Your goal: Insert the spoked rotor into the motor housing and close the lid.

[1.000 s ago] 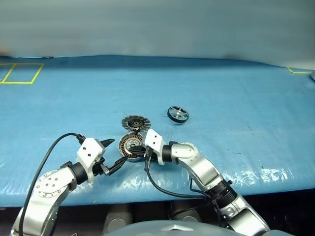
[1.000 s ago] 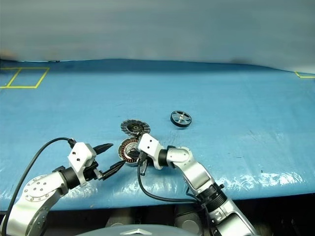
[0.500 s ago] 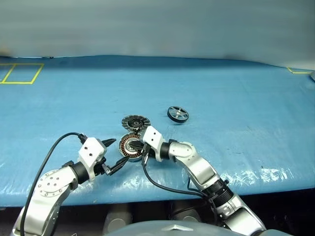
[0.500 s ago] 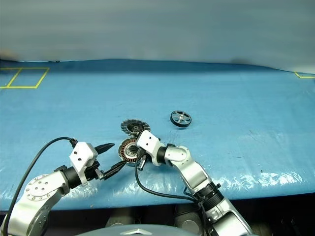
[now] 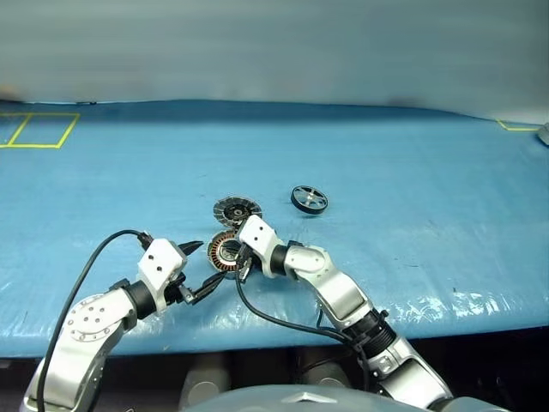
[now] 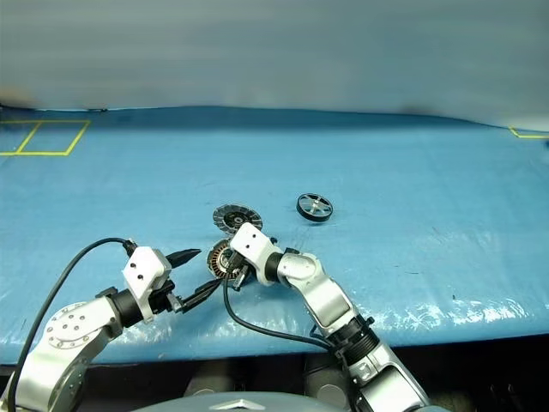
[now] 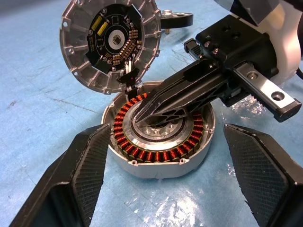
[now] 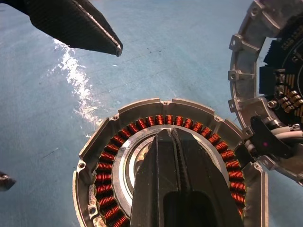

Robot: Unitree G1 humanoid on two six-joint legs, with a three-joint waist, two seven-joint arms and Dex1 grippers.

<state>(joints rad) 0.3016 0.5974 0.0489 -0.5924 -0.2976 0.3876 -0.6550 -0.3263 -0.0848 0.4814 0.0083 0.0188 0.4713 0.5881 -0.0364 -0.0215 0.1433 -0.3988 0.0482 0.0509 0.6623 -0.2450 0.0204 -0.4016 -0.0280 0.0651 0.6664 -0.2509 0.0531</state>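
The motor housing, a short metal cylinder ringed with copper windings, lies on the blue sheet. Its finned lid stands open, hinged at the housing's far edge. My right gripper is shut, and its tips rest over the housing's silver hub. On the housing's near-left side my left gripper is open, with one finger on each side of the housing and not touching it. The spoked rotor, black-rimmed with silver spokes, lies flat on the sheet, beyond and to the right of the housing.
Yellow tape marks sit at the sheet's far left, and another mark at the far right. A black cable loops from my right wrist near the table's front edge.
My right gripper has moved a little left and forward, and its wrist has turned, so its shut tips now sit over the housing's hub. The left gripper has stayed still.
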